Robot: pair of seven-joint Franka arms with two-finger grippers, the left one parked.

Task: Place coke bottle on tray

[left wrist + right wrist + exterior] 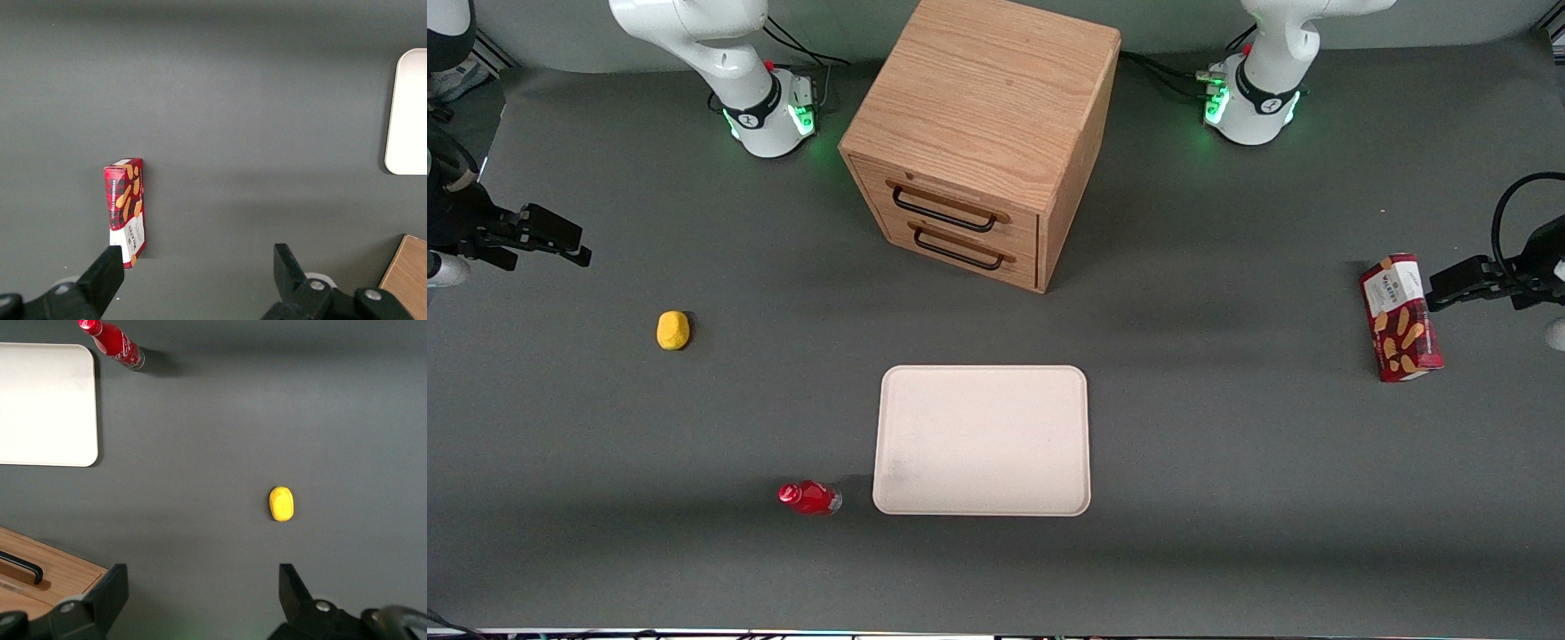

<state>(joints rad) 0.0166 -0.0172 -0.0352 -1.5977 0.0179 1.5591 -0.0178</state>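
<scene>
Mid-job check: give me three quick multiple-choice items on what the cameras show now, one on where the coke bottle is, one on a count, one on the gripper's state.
1. Where is the coke bottle?
A. on the tray
B. on the table beside the tray
C. in a drawer

2. How many drawer handles does the wooden cabinet show?
A. one
B. two
C. three

3. The gripper is:
A. open and empty
B. shut on the bottle
C. shut on the yellow lump

Answers: 1 B, it lies just off the tray rim. 2 B, two dark handles, one above the other. 3 A, fingers spread above the table, with the yellow lump lying apart.
</scene>
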